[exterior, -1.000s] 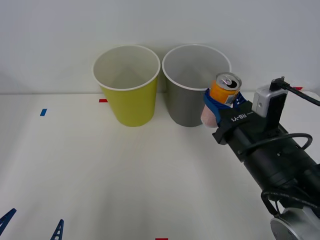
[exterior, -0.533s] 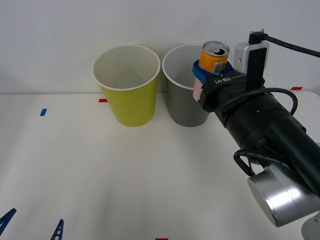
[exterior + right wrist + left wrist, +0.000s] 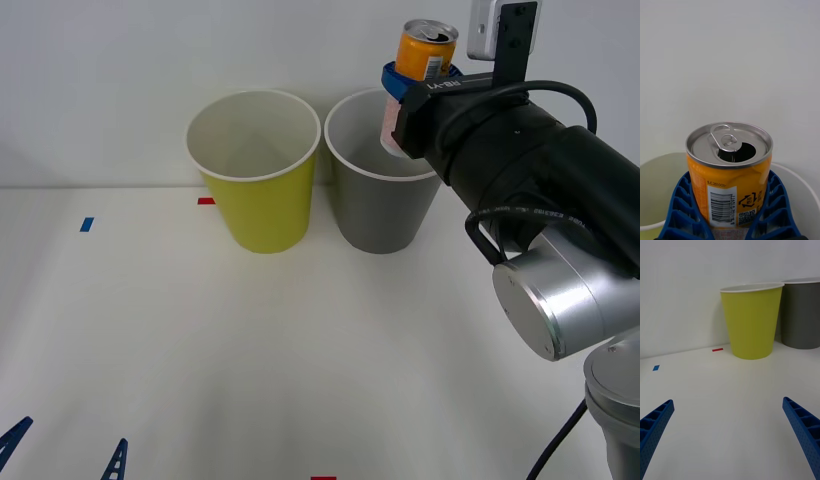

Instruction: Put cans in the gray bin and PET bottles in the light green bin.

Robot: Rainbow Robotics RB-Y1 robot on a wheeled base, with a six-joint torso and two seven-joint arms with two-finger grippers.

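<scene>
My right gripper (image 3: 412,82) is shut on an orange-and-white can (image 3: 425,53) with an opened silver top, held upright above the right part of the gray bin (image 3: 378,205). In the right wrist view the can (image 3: 730,174) sits between the blue fingers (image 3: 681,210), with the bin's white rim (image 3: 799,176) below it. The light green bin (image 3: 256,190) stands just left of the gray one. No PET bottles are in view. My left gripper (image 3: 65,450) stays open low at the table's near left corner, and the left wrist view faces the light green bin (image 3: 750,320).
Both bins stand at the back of a white table (image 3: 230,350) against a pale wall. Small red tape marks (image 3: 205,201) and a blue one (image 3: 87,224) lie on the tabletop. My right arm's thick black body (image 3: 530,160) fills the right side.
My right gripper has lifted the can from beside the gray bin's right wall up and back, to above the bin's opening. The left arm has not moved.
</scene>
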